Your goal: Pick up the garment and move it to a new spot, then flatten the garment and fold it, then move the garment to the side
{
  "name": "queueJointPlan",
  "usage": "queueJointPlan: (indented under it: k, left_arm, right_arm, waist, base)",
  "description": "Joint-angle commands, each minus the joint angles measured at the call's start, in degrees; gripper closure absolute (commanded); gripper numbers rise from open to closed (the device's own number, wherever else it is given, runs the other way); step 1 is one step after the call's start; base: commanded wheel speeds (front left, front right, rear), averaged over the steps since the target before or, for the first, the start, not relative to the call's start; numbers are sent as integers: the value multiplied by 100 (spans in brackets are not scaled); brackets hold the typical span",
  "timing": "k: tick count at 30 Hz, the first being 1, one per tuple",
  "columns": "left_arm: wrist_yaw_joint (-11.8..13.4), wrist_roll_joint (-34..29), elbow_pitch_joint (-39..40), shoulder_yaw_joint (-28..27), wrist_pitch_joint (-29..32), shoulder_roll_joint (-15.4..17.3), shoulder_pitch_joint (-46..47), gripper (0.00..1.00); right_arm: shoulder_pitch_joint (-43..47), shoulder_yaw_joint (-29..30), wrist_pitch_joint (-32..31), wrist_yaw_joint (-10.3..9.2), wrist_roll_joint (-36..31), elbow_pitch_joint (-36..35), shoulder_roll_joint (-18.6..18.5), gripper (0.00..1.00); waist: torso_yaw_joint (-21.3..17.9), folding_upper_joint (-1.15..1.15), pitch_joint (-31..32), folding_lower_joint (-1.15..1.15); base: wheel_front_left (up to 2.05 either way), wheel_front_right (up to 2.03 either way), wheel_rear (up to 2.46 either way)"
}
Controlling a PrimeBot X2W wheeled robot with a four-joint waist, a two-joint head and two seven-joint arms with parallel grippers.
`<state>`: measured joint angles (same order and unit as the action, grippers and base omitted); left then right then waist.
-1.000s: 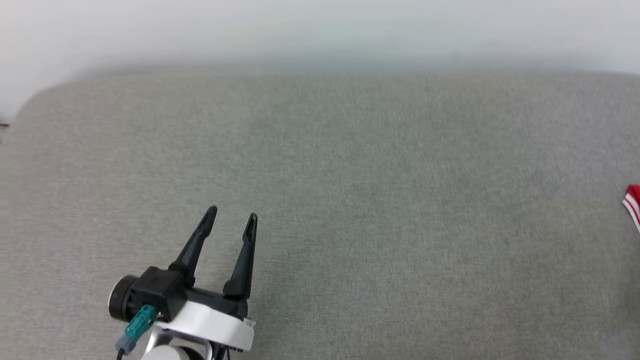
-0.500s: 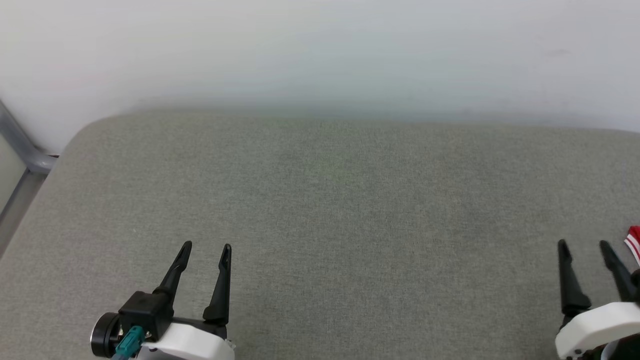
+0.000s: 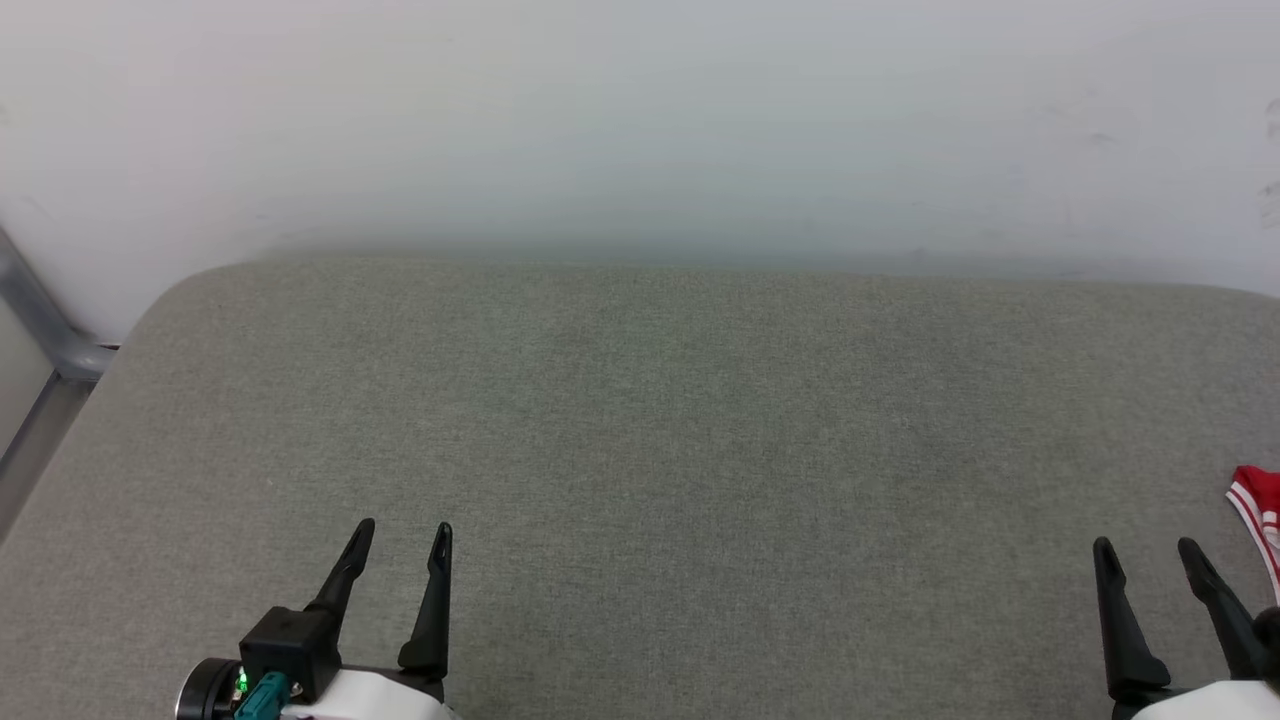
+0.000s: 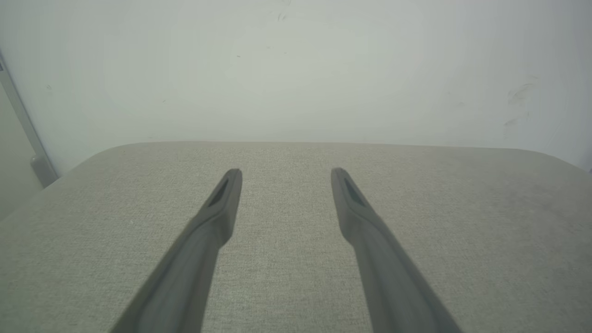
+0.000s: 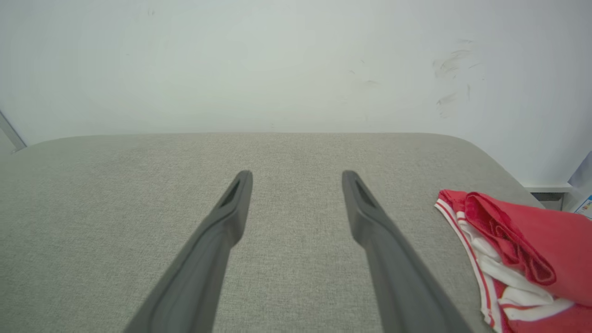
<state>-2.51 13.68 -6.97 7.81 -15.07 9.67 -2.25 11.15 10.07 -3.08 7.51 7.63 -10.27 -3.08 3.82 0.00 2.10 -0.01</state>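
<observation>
Fabric in soft red folds, with white cloth and striped trim, lies bunched: the garment [image 5: 522,245] rests near the right gripper [image 5: 297,175], off to the right of its jaws and clear of them. The right gripper and the left gripper [image 4: 286,172] both hold their slim, tapered jaws apart and empty above the grey woven pad [image 3: 700,420] with rounded corners.

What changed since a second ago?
The right hand came into the head view beside the crumpled red-and-white jersey; the camera shifted too. Both hands stayed open and empty, the left hand above the grey fabric surface, and the jersey lay untouched.
</observation>
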Motion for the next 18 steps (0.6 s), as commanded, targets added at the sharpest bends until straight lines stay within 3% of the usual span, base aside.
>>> queueJointPlan:
  k: [1, 18]
  left_arm:
    - [-22, -24, -25, -20, -11, -27, -62, 0]
    - [-49, -173, -102, -231, -11, -61, 75, 0]
  right_arm:
    - [108, 6, -18, -5, 64, -87, 23, 0]
    - [95, -165, -1, -5, 213, -356, 27, 0]
  waist:
    - [-19, 0, 8, 1]
    - [-86, 0, -65, 1]
  base:
    - [0, 0, 0]
    - [0, 0, 0]
